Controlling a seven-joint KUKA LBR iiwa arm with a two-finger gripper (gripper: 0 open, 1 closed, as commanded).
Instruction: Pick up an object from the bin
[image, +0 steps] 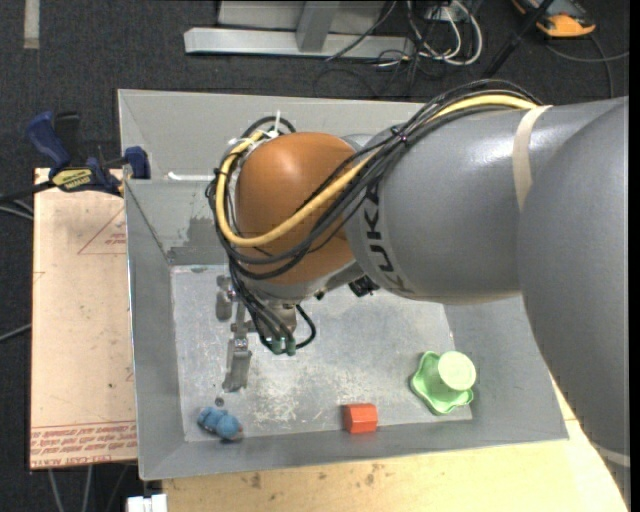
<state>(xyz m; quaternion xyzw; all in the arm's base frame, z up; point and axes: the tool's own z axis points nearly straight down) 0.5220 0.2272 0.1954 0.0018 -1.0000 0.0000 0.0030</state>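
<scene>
Bin floor is mostly bare in the middle, btw the gripper and the green flower-shaped piece w/ white top: wide free room there. Near the lower wall are 3 obstacles, well apart: blue lump in left corner, near under gripper; red-orange cube approx. mid; green piece at right. Arm w/ orange cover hangs over the back part.

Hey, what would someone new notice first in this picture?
The big grey arm with its orange wrist cover looms in from the right, its gripper low over the left floor of the bin. Along the near wall lie a blue lump, an orange block and a green white-topped piece.
</scene>
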